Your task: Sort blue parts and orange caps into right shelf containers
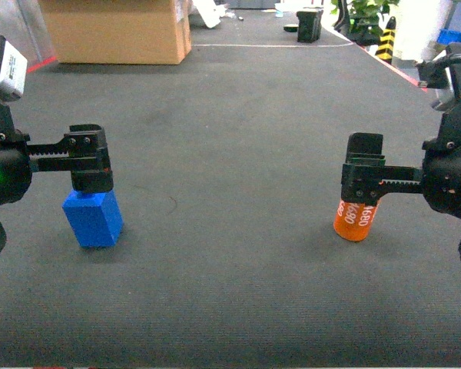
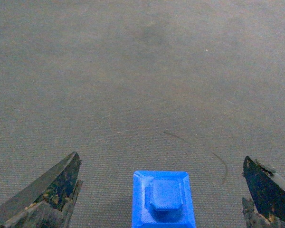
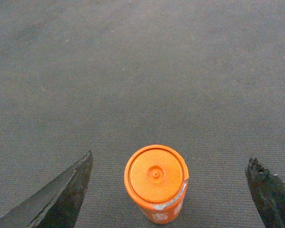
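The left gripper (image 2: 164, 190) has its jaws spread wide, one dark finger at each lower corner of the left wrist frame, with the blue part (image 2: 163, 199) standing untouched between them at bottom centre. The part is a rectangular block with a raised square boss on top. In the head frame the left gripper (image 1: 90, 165) sits just above the blue part (image 1: 93, 218) at middle left.

The right gripper (image 3: 168, 190) is likewise wide apart, its jaws clear of the orange cap (image 3: 156, 183), an upright orange cylinder with a round lid and white lettering down its side. In the head frame the right gripper (image 1: 363, 178) hangs over the orange cap (image 1: 355, 218) at middle right.

Both things stand on a grey-covered table, well apart. A cardboard box (image 1: 115, 29) sits at upper left
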`<state>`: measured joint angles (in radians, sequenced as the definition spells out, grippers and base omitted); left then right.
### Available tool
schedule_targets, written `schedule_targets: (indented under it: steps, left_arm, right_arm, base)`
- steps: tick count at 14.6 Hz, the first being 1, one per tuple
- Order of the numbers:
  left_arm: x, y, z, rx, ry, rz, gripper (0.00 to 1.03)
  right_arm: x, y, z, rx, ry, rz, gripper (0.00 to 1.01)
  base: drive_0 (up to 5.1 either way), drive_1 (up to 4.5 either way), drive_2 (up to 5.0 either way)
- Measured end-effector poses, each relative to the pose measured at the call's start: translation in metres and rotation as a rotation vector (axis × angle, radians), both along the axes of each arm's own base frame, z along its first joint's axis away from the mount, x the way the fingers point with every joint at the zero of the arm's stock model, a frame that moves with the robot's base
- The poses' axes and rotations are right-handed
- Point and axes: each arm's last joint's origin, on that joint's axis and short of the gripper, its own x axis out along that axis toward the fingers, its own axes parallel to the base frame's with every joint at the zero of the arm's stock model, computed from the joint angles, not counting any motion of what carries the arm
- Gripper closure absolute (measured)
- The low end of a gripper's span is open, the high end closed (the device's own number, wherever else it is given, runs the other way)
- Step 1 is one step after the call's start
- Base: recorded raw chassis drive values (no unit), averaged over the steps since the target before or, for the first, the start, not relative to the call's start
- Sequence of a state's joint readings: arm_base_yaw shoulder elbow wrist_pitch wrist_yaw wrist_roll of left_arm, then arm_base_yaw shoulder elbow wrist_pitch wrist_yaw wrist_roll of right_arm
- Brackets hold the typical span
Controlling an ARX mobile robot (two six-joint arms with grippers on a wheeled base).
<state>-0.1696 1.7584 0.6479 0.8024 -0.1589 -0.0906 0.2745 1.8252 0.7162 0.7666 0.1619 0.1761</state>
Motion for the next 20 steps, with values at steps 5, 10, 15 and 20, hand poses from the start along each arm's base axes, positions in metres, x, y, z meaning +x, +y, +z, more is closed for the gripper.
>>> schedule_targets:
  steps: [5, 10, 15, 20]
  left_arm:
    - [0.009, -0.007, -0.02, -0.006, 0.061, -0.018, 0.05]
    - [0.013, -0.008, -0.041, 0.002, 0.115, -0.016, 0.05]
    - [0.02, -0.004, -0.057, 0.006, 0.151, -0.002, 0.05]
    - [0.027, -0.005, -0.062, -0.007, 0.158, 0.007, 0.05]
  right_arm:
    - [0.021, 0.003, -0.012, 0.005, 0.027, 0.001, 0.03]
    - [0.026, 0.003, -0.037, -0.008, 0.086, -0.004, 0.03]
    - [0.035, 0.011, -0.051, -0.011, 0.118, 0.007, 0.03]
    - [0.041, 0.02, -0.056, -0.007, 0.143, 0.013, 0.08]
  base:
    - [0.0, 0.0, 0.0]
    - [0.0, 0.0, 0.0]
    - [0.0, 0.0, 0.0]
    - [0.0, 0.0, 0.0]
